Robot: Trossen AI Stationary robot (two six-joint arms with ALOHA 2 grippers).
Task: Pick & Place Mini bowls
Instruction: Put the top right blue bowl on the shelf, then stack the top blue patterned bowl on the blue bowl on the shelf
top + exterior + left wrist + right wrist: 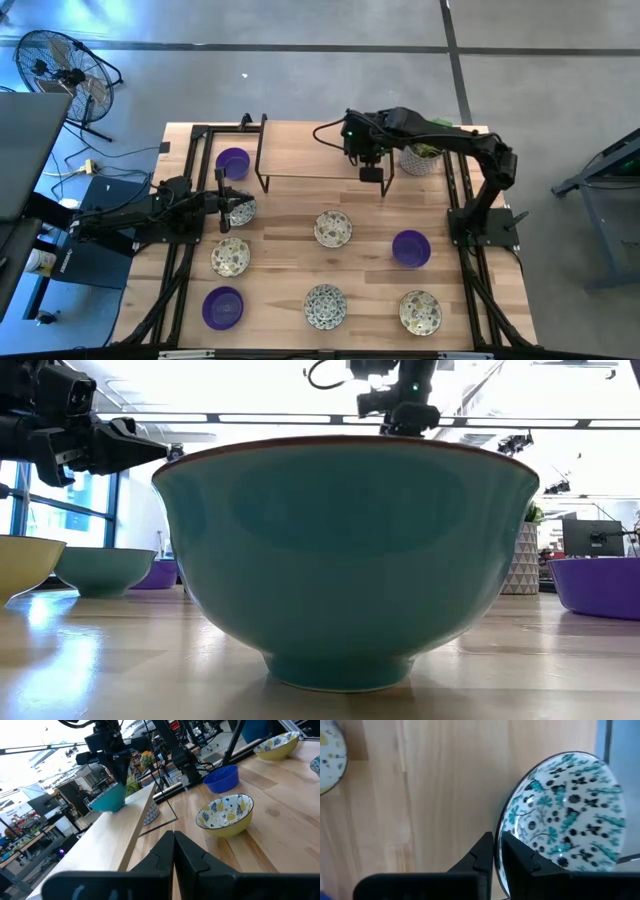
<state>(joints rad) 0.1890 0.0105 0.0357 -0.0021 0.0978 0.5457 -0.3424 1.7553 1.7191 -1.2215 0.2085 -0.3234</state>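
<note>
Teal glaze fills the low view: the nearest mini bowl (345, 560) stands at the table's front edge, untouched. Seven more bowls (332, 228), patterned and purple, lie scattered across the lower half of the high view.

- Left gripper (222, 205), middle left of the high view, just beside a patterned bowl (240, 210). Fingers pressed together, holding nothing. Waiting.
- Right gripper (496, 852), upper centre of the high view, over the right end of the raised wooden shelf (310, 150). It pinches the rim of a teal-patterned bowl (565, 810), which rests on or just above the shelf board; contact not certain.
- Plant pot (420, 157) just right of the shelf.

Judgement: placing step. Next move calls for parting the fingers and lifting straight off the rim without tipping the bowl, since it sits near the shelf edge.
</note>
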